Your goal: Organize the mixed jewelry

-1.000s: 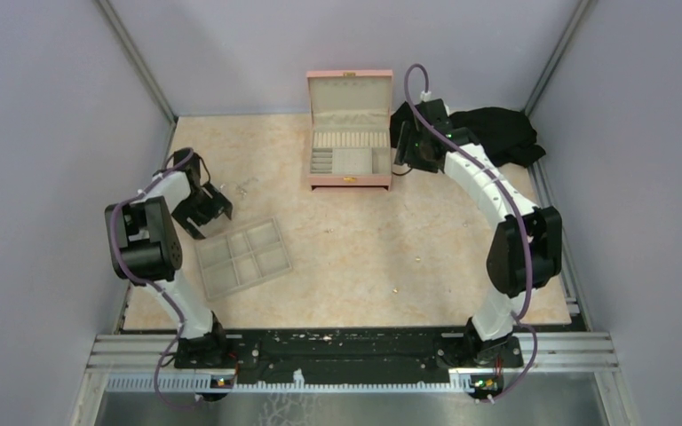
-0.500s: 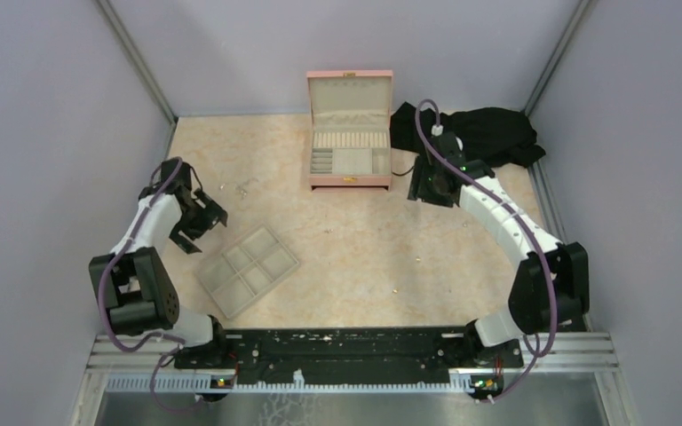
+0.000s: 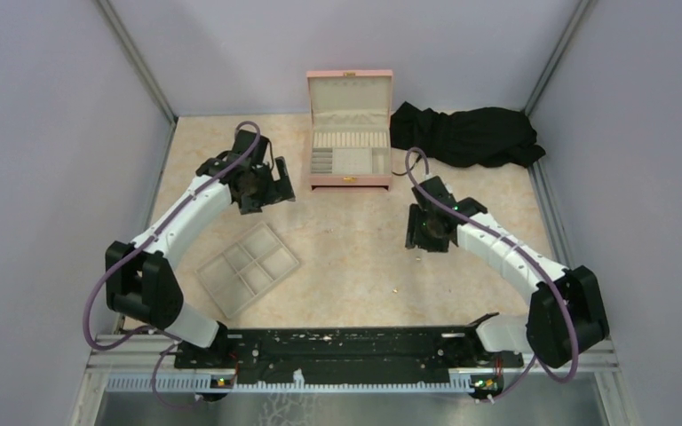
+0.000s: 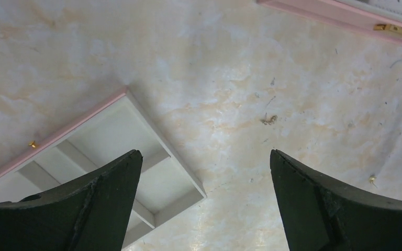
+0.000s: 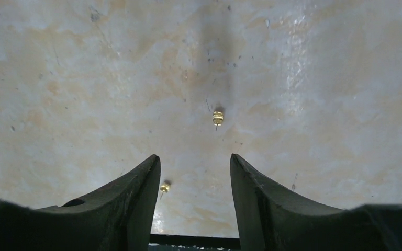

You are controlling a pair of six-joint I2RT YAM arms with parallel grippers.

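Mixed jewelry lies loose on the counter, mere specks in the top view. The right wrist view resolves what the top view cannot: a gold stud at frame centre ahead of the fingertips, and a second gold stud low in the frame, just beside the left finger. The left wrist view adds a small twisted piece right of centre, a gold speck at the right edge, and another gold bit at the tray's pink rim; I cannot tell whether it is in or on it.

Only the top view shows the whole layout:
- Pink box open at top centre.
- Black cloth to its right.
- Beige tray at lower left, lying at an angle.

The left wrist view catches just a corner of the tray and the box's front edge at upper right.

The left arm runs diagonally from its lower-left base up toward the box. Its left hand is just left of the box front, fingers spread wide, nothing between them. The right arm bends at the far lower right and its forearm reaches up-left. The right hand sits right of centre, pointing down at the counter, fingers parted and empty.
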